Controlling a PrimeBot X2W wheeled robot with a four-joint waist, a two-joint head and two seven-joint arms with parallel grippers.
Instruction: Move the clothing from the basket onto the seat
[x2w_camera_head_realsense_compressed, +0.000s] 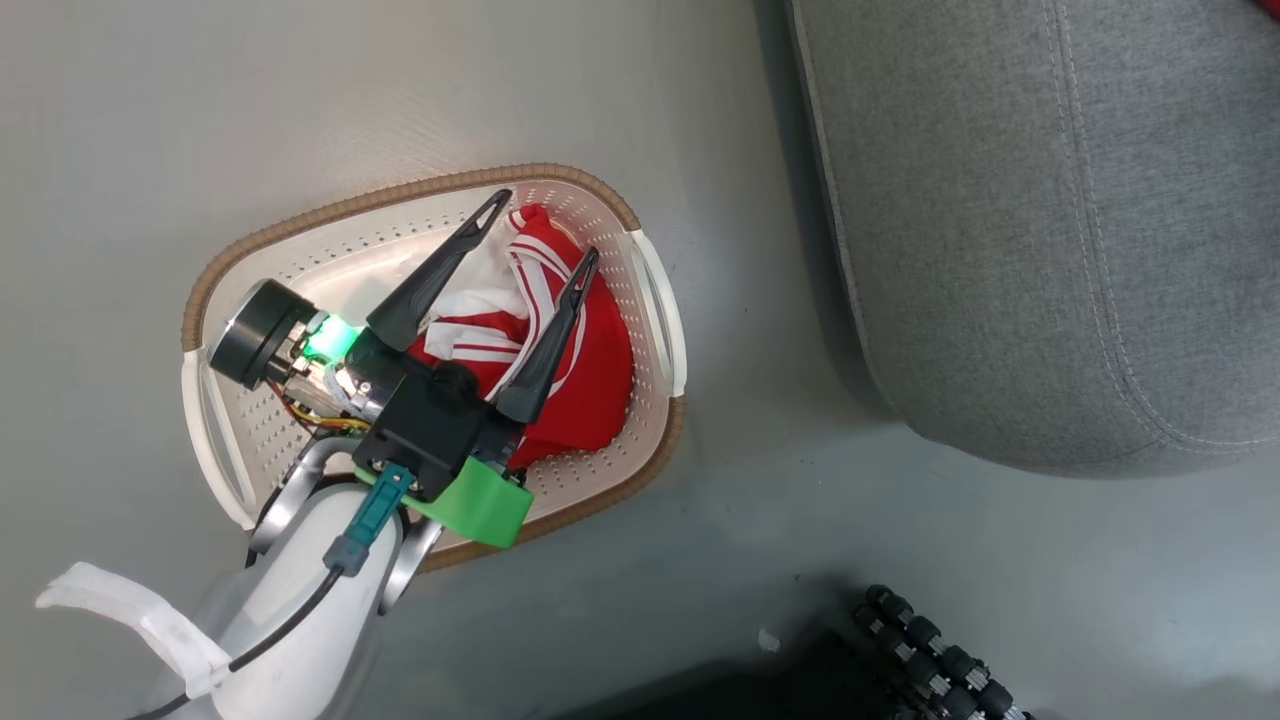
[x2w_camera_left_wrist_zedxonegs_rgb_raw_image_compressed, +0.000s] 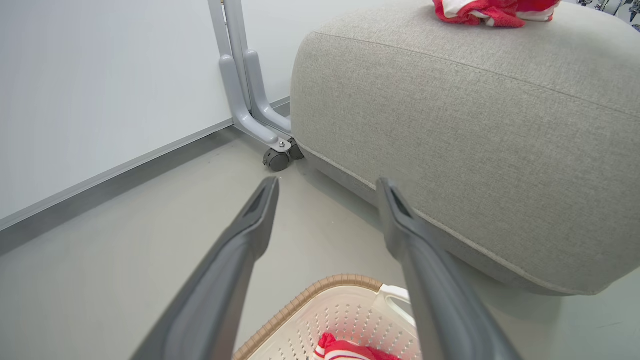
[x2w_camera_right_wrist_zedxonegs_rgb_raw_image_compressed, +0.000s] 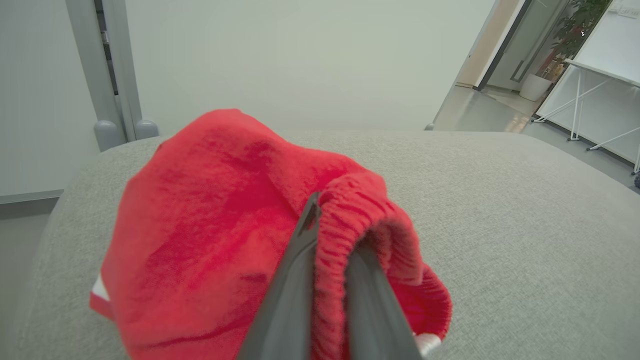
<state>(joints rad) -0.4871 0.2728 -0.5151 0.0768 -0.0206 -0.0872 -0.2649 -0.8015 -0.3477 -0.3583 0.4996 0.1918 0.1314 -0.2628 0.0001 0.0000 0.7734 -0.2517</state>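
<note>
Red fabric with white stripes, the clothing (x2w_camera_head_realsense_compressed: 590, 380), lies heaped in the end of the basket (x2w_camera_head_realsense_compressed: 400, 192) nearer the seat (x2w_camera_head_realsense_compressed: 1050, 250). The basket stands on the floor just beside it.

Left gripper (x2w_camera_head_realsense_compressed: 547, 225) hangs above the heap, fingers spread wide and holding nothing. It looks clear of the cloth, as far as the head view lets me judge.

Farther on, up on the seat's top, one red garment (x2w_camera_right_wrist_zedxonegs_rgb_raw_image_compressed: 200, 210) rests on the grey cushion. Right gripper (x2w_camera_right_wrist_zedxonegs_rgb_raw_image_compressed: 335, 225) has its fingers drawn close with the garment's elastic hem pinched between them. Whether the grasp is firm or slack is hard to tell.

Status: task partly done. One piece is on the seat but not yet let go. At least one piece is left in the basket.

Likely next: release with the right, pick with the left.
</note>
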